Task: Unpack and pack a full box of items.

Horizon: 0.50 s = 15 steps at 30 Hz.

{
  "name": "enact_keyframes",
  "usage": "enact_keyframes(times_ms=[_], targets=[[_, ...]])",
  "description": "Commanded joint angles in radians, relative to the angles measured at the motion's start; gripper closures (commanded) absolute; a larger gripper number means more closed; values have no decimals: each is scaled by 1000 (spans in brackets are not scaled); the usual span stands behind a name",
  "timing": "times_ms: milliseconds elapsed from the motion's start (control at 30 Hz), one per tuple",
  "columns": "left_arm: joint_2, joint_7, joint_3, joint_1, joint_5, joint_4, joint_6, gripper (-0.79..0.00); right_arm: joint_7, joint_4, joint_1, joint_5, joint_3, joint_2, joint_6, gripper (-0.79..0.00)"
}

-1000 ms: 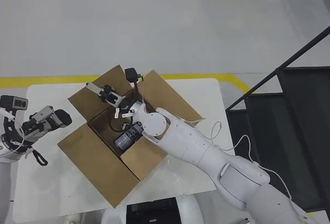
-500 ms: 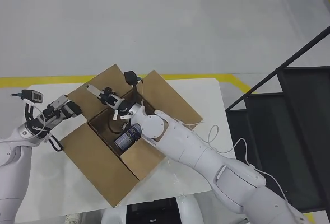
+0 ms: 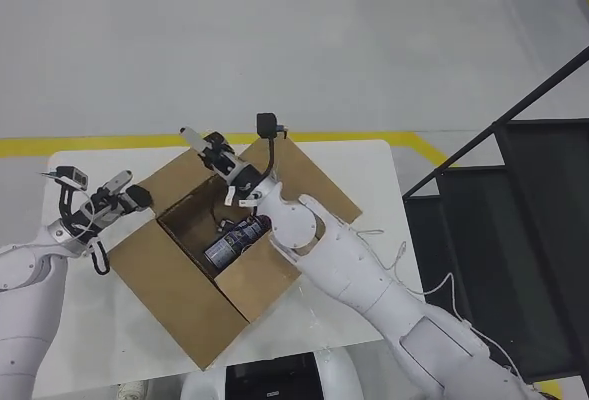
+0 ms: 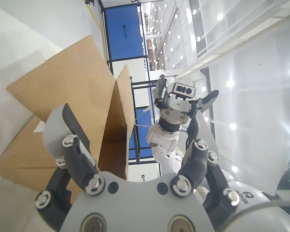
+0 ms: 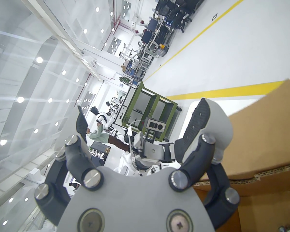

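An open cardboard box (image 3: 179, 290) stands on the white table (image 3: 84, 330) with its flaps spread out. A dark packet (image 3: 236, 238) lies inside it with other small items. My left gripper (image 3: 134, 190) is at the box's left corner, open. In the left wrist view my left gripper (image 4: 128, 119) has a raised flap (image 4: 116, 121) showing between its fingers. My right gripper (image 3: 206, 145) hangs open and empty above the far flap (image 3: 189, 170). In the right wrist view my right gripper (image 5: 141, 112) holds nothing, with a flap (image 5: 263, 134) beside one finger.
A black metal staircase (image 3: 544, 190) stands right of the table. A yellow floor line (image 3: 74, 145) runs behind the table. Bare table surface lies left of and in front of the box.
My left arm has swung in from the table's left edge to the box's left corner. My right gripper has risen a little and moved farther back above the far flap, still open.
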<state>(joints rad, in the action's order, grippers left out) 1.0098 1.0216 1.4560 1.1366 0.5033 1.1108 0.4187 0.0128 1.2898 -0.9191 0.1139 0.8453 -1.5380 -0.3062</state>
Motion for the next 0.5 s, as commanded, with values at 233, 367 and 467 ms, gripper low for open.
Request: enact_keyframes(times_ms=[233,367,467], targets=[[17,44,-78,-26,5,-78,-8,-785,-92,340,-250,111,169,62,111,-785],[21,29,-82,-38,20,-92,-1,-785,-108,379,-296,110,191,69,114,-785],[17,4,-49,-46,47,-91,15,-785,-119,386,-314,101,201,72,105,-785]])
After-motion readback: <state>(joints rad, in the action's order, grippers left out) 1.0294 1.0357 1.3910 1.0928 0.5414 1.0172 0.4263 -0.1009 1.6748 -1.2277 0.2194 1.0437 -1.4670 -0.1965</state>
